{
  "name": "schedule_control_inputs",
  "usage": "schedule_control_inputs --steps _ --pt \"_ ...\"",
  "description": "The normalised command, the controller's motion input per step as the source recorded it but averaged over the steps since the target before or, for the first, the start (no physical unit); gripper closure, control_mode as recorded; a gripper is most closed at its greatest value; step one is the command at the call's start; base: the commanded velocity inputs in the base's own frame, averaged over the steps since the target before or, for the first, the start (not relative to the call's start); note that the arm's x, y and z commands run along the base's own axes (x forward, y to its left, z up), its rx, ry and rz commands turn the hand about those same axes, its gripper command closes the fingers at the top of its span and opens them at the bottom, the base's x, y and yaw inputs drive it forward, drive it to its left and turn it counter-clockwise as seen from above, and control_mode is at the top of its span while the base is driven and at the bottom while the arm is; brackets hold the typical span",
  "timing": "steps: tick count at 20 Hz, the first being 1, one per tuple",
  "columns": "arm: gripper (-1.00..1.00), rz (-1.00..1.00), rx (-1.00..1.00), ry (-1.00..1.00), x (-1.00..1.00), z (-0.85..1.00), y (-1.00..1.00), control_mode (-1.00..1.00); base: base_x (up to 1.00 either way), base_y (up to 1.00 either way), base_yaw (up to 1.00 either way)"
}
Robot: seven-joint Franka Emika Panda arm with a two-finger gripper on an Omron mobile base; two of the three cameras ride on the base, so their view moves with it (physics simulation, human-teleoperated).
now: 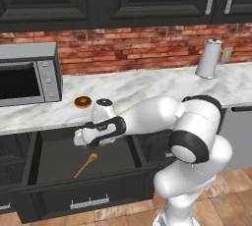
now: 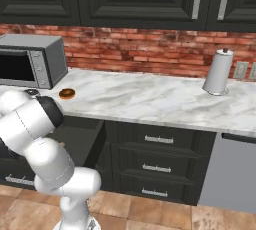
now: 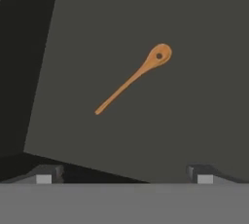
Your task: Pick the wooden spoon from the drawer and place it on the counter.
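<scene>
Dark and pulled wide open, the drawer (image 1: 59,156) holds the wooden spoon (image 1: 86,164) flat on its floor: slim, light orange, its long axis diagonal, bowl toward the desk (image 1: 147,90), handle toward the drawer front. Above it, apart, hangs the claw (image 3: 124,173), spread wide and empty. Farther back sits what looks like a donut (image 1: 82,102).
</scene>
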Motion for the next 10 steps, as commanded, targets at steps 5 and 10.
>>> schedule_control_inputs --steps 5,10 --pt "-1.00 -0.37 -0.04 -0.02 -0.35 -0.50 0.27 -1.00 0.00 0.00 0.00" --pt "-1.00 -0.27 0.05 0.00 0.01 -0.42 0.03 -1.00 0.00 0.00 0.00"
